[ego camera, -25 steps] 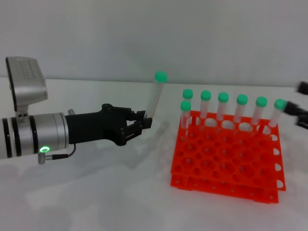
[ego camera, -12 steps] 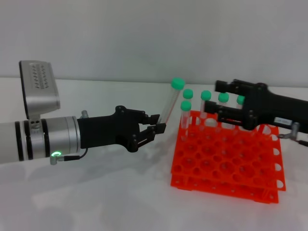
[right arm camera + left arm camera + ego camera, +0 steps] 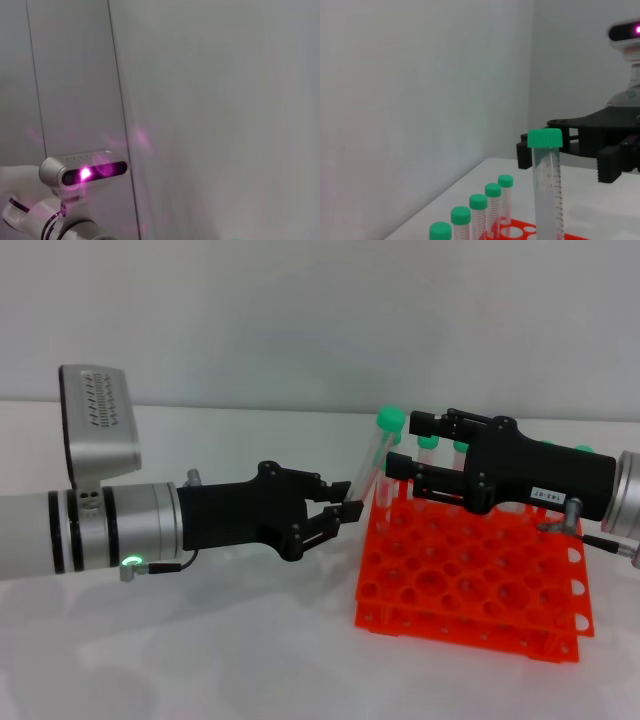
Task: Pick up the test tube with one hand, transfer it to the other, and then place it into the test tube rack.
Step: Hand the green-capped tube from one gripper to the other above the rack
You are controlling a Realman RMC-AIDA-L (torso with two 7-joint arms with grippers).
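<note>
Green-lit black left gripper (image 3: 343,513), fingers pinched on the clear green-capped test tube (image 3: 372,460) low (cap free for handover); white-labelled right gripper (image 3: 400,450), fingers spread beside cap, over orange rack (image 3: 470,580).

The right gripper (image 3: 398,446) has a small white label (image 3: 545,497) with dark marks, too small to read. The tube (image 3: 547,192) has tiny lines and numbers, also unreadable.

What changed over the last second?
The left gripper carried the test tube toward the test tube rack, still gripping its lower end. The right gripper swept in over the rack, open beside the cap. Rack and racked tubes stayed put.
</note>
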